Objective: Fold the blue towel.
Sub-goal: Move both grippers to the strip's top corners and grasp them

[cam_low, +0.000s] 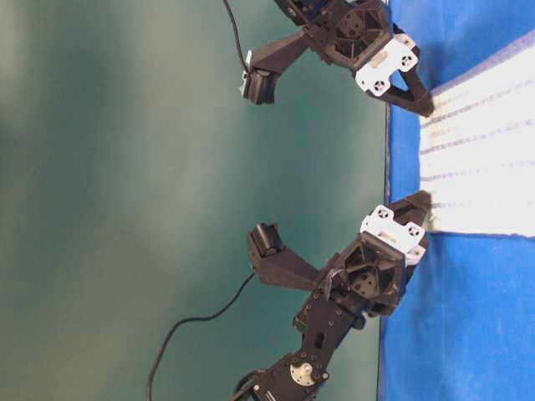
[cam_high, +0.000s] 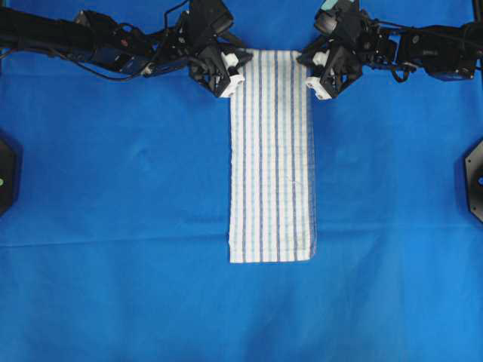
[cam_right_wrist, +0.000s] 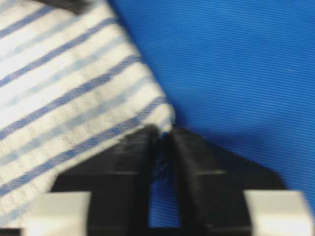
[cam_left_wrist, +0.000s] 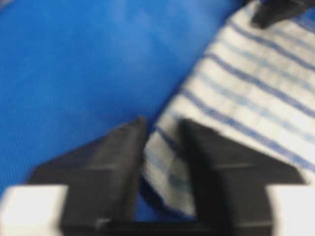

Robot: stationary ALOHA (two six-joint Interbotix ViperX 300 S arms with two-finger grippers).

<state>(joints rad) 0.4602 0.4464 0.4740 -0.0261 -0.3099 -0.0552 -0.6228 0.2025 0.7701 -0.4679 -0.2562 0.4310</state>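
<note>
The blue towel [cam_high: 270,158] is a white cloth with thin blue stripes, lying as a long narrow strip down the middle of the table. My left gripper [cam_high: 232,84] sits at its far left corner. In the left wrist view the gripper [cam_left_wrist: 164,129] is shut on a lifted fold of the towel [cam_left_wrist: 256,93] held between its black fingers. My right gripper [cam_high: 311,84] sits at the far right corner. In the right wrist view its fingertips [cam_right_wrist: 164,133] pinch the very tip of the towel's [cam_right_wrist: 64,93] corner.
A plain blue sheet [cam_high: 113,188] covers the whole table under the towel. Black fixtures stand at the left edge [cam_high: 6,173] and the right edge [cam_high: 474,177]. Both arms reach in along the far edge, and the table-level view shows the towel's end [cam_low: 476,167] between them.
</note>
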